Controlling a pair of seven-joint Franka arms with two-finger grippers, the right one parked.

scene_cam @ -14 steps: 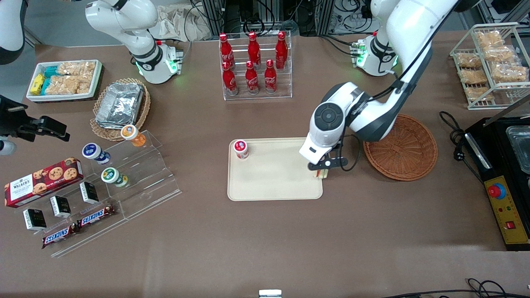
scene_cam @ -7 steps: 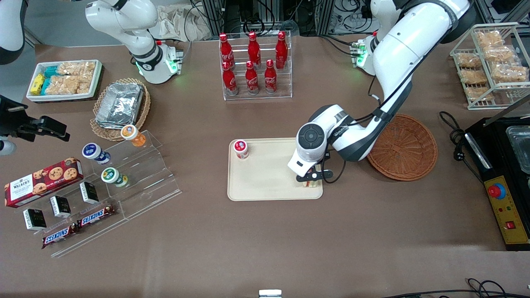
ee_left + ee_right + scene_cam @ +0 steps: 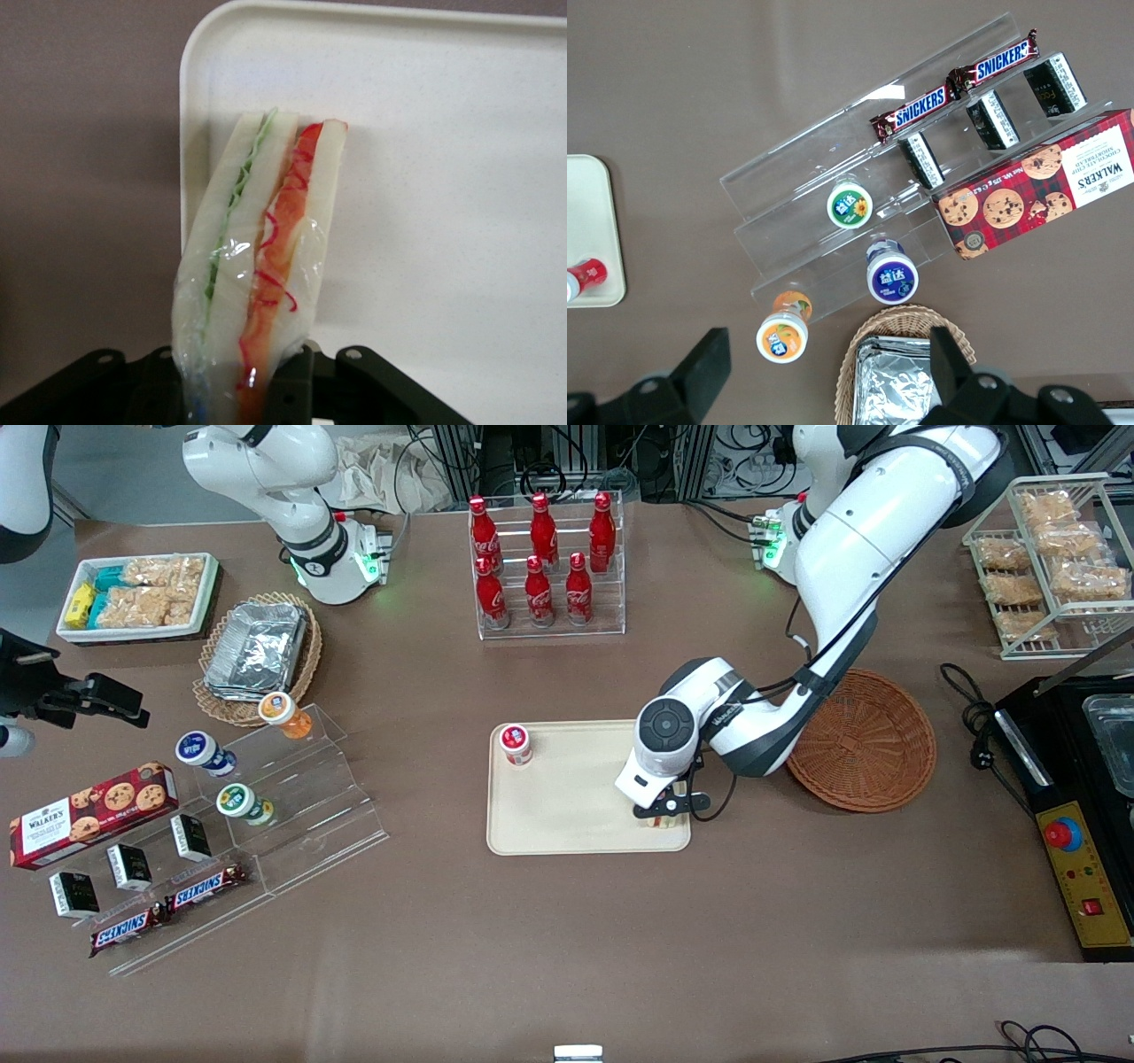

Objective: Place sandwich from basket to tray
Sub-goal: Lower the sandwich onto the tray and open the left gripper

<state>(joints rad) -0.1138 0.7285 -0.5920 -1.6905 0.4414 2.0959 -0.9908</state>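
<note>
My left gripper (image 3: 664,812) hangs low over the corner of the cream tray (image 3: 567,824) that is nearest the front camera and toward the basket. It is shut on the sandwich (image 3: 660,820), a plastic-wrapped white wedge. In the left wrist view the sandwich (image 3: 257,283) shows green and orange-red filling and sticks out from between the black fingers (image 3: 297,381), its tip over the tray's (image 3: 443,177) rounded corner. I cannot tell whether it touches the tray. The reddish-brown woven basket (image 3: 859,740) stands beside the tray, toward the working arm's end, with nothing in it.
A small red-capped jar (image 3: 515,742) stands on the tray's corner farthest from the gripper. A rack of red cola bottles (image 3: 545,558) is farther from the camera. A black appliance (image 3: 1072,806) and a wire snack rack (image 3: 1050,558) sit toward the working arm's end.
The gripper carried the sandwich from the tray's basket-side edge inward over the corner and came lower. Over the last half second it has hardly shifted.
</note>
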